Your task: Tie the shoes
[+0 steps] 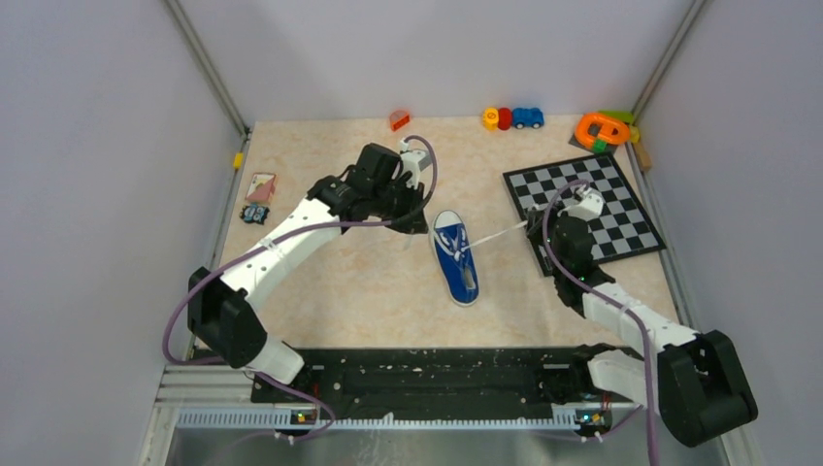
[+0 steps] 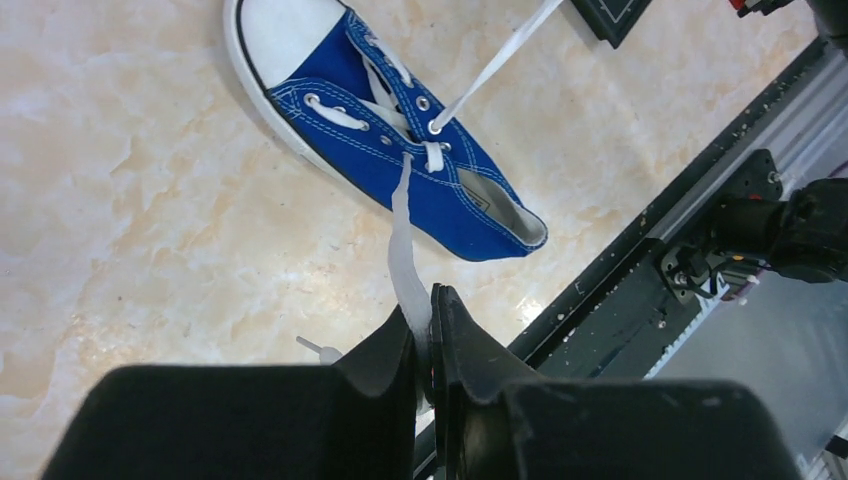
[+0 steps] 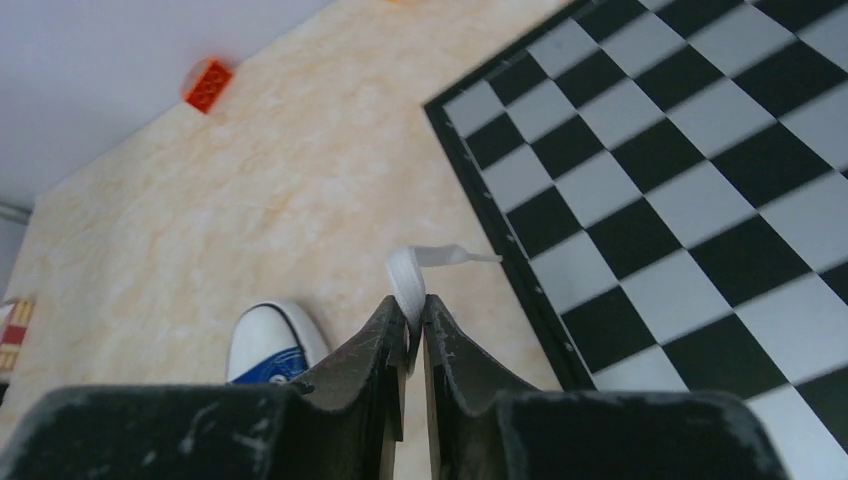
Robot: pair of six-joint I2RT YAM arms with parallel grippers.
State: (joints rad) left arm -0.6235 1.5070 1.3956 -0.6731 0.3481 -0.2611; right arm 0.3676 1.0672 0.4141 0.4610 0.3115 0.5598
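The blue canvas sneaker (image 1: 456,257) lies on the table's middle, white toe cap toward the back; it shows whole in the left wrist view (image 2: 385,135), and only its toe in the right wrist view (image 3: 270,345). My left gripper (image 1: 415,221) is just left of the toe, shut on one white lace end (image 2: 405,260) that runs up from the shoe's eyelets. My right gripper (image 1: 537,228) is right of the shoe at the chessboard's edge, shut on the other lace end (image 3: 408,280). That lace (image 1: 497,236) stretches taut from the shoe to it.
A black and white chessboard (image 1: 587,204) lies at the right. Toys stand along the back: an orange brick (image 1: 399,120), a small blue toy car (image 1: 527,117) with coloured pieces, and an orange ring toy (image 1: 602,128). Small cards (image 1: 258,194) lie at the left.
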